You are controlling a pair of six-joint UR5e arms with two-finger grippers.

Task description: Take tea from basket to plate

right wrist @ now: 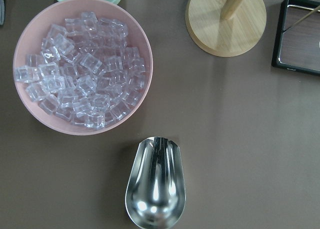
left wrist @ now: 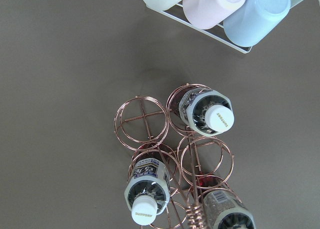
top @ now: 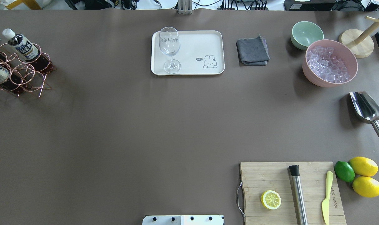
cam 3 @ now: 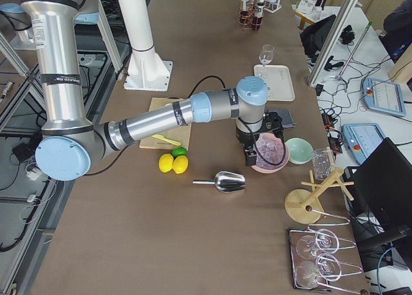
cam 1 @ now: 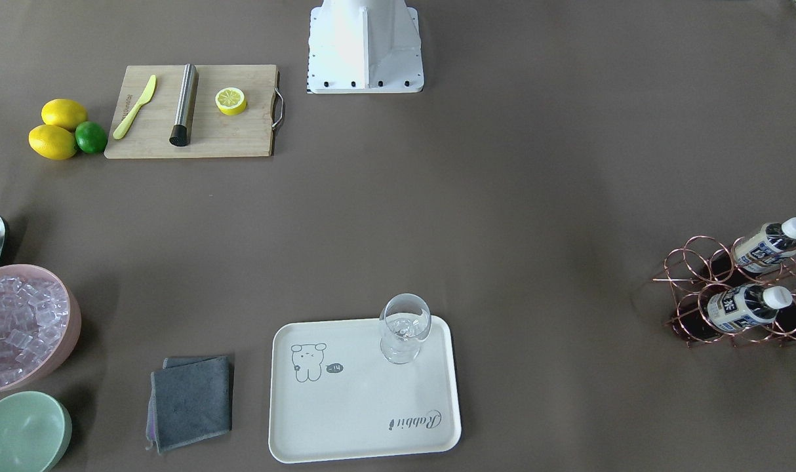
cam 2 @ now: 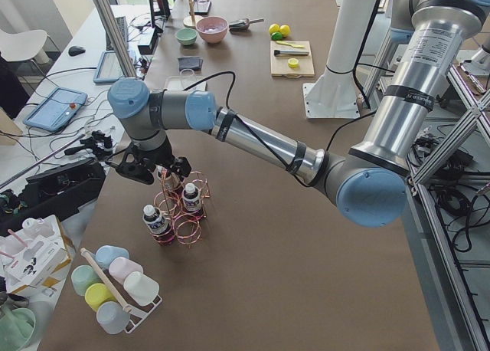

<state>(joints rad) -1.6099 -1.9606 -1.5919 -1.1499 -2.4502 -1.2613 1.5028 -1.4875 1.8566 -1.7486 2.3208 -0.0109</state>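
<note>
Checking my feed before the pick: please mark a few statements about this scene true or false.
1. A glass stands on the plate. True.
2. A tea bottle is already on the plate. False: all three tea bottles sit in the basket.
3. The left gripper hangs over the basket. True.
4. The pink bowl is empty. False: it is full of ice cubes.
5. A lemon half lies on the cutting board. True.

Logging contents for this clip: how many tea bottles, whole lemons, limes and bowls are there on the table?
Tea bottles: 3
Whole lemons: 2
Limes: 1
Bowls: 2
Total: 8
</note>
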